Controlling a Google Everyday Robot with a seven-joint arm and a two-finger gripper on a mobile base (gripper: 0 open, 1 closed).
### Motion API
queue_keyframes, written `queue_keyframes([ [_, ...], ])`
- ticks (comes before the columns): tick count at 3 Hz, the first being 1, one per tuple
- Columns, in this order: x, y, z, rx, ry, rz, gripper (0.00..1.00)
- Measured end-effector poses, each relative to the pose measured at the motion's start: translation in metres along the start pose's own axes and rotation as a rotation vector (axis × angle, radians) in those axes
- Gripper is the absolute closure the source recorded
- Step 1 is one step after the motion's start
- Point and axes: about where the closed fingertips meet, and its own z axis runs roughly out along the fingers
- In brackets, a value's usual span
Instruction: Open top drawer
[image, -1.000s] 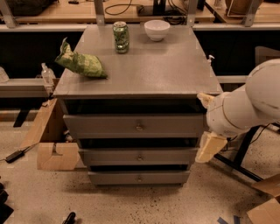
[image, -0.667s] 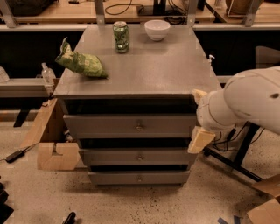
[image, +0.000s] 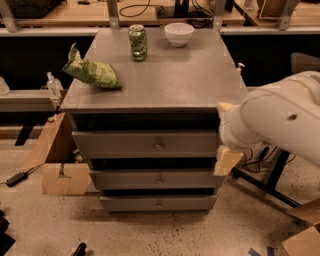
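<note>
My gripper (image: 225, 134) hangs at the right end of the top drawer (image: 125, 145), jaws spread apart, one above the other, gripping nothing; the drawer sits shut under the counter (image: 165, 85), its knob (image: 158, 145) well left of me; a can (image: 137, 42), bowl (image: 178, 34) and green bag (image: 92, 73) rest on top.

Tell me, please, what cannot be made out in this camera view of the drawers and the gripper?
Camera view only:
- Top drawer: its right end is hidden behind the gripper, which hangs open at the cabinet's right front corner.
- Drawer insides: hidden behind their fronts.
- Arm: cut off by the right edge.
- Green can: lettering too small to read.
</note>
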Motion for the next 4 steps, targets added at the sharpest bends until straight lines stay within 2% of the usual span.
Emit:
queue_keyframes([
  [1, -0.011, 0.026, 0.013, -0.041, 0.053, -0.064, 0.00],
  [2, -0.005, 0.047, 0.036, -0.068, 0.072, -0.089, 0.00],
  [3, -0.001, 0.053, 0.061, -0.073, 0.054, -0.076, 0.00],
  [4, 0.000, 0.045, 0.091, -0.070, 0.022, -0.060, 0.00],
])
